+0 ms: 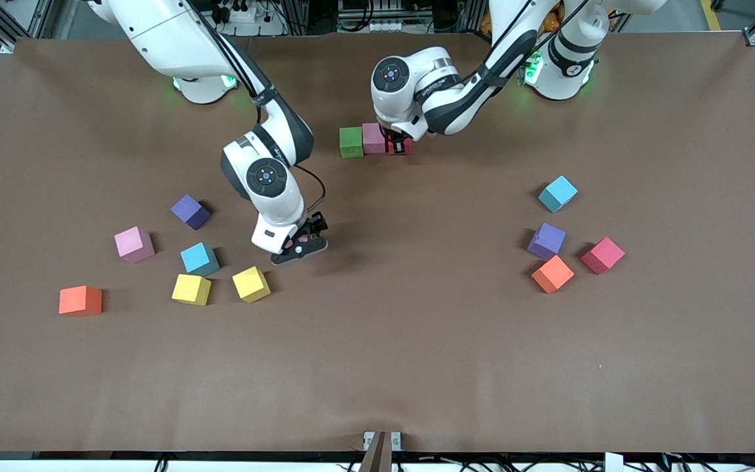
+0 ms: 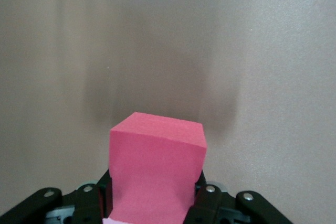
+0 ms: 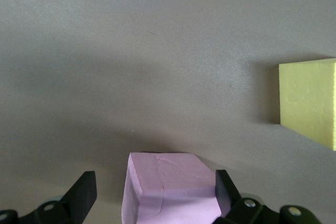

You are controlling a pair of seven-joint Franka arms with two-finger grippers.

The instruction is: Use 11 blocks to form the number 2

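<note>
Pinching a crimson block [image 2: 157, 171], the left gripper [image 1: 398, 145] is down at the upper middle of the front view, its block ending a row of 3 with a pink block [image 1: 373, 137] and a green block [image 1: 351, 141]. The right gripper [image 1: 299, 246] sits low near the frame's middle, fingers spread around a pale pink block [image 3: 168, 187]. Across the middle band lie 6 loose blocks [image 1: 200, 258] toward the right arm's end and 4 others [image 1: 546, 240] toward the left arm's end.

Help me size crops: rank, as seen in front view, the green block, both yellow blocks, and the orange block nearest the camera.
Orange block
Yellow blocks, alike
Green block
Probably just camera nearness.
</note>
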